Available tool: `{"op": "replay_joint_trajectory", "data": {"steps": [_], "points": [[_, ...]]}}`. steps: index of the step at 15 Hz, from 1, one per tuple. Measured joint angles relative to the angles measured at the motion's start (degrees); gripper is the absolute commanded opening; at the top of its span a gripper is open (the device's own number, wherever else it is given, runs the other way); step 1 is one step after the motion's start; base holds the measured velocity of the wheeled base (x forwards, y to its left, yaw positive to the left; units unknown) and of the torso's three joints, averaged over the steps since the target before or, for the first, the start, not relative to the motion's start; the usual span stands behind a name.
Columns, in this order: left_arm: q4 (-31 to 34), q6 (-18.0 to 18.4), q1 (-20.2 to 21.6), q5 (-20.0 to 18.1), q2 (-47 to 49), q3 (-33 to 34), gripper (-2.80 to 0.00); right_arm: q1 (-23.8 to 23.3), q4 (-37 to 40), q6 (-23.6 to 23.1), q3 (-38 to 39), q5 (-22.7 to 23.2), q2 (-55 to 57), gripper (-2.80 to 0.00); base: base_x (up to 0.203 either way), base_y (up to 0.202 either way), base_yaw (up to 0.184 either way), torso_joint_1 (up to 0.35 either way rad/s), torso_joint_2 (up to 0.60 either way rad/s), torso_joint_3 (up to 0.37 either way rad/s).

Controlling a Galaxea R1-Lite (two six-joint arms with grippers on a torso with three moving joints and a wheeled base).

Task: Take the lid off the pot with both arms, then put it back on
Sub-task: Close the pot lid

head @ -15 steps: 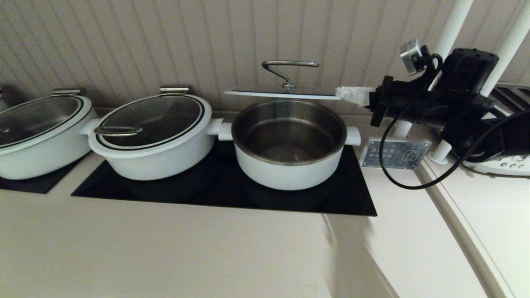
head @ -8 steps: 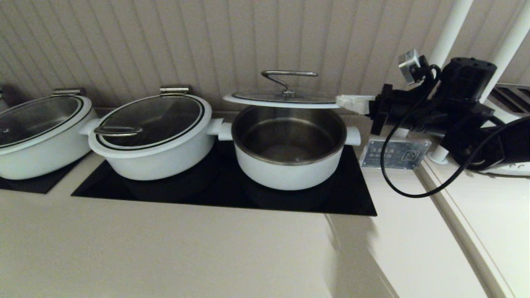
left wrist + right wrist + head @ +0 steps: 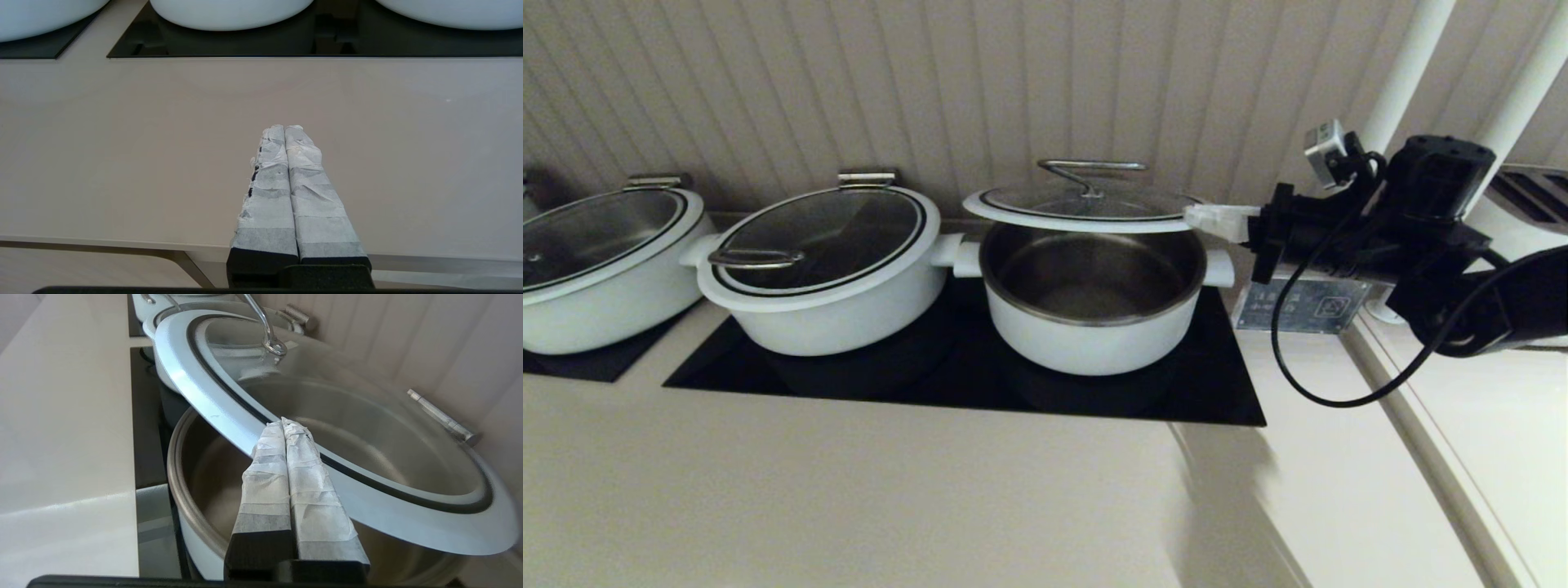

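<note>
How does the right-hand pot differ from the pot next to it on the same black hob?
The right pot is open, its steel inside showing; the middle pot is closed. The right pot's lid hangs above it, pinched at the rim by the right gripper; the middle pot's lid sits flat. Both pots are white with side handles.
</note>
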Motion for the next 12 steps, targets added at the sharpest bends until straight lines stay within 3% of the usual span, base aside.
{"op": "replay_joint_trajectory", "data": {"steps": [12], "points": [[0.0, 0.0, 0.0, 0.0, 0.0, 0.0, -2.80, 0.5, -7.1, 0.1, 4.9, -0.2, 3.2, -2.80, 0.000, 0.000, 0.000, 0.000, 0.00, 0.000]]}}
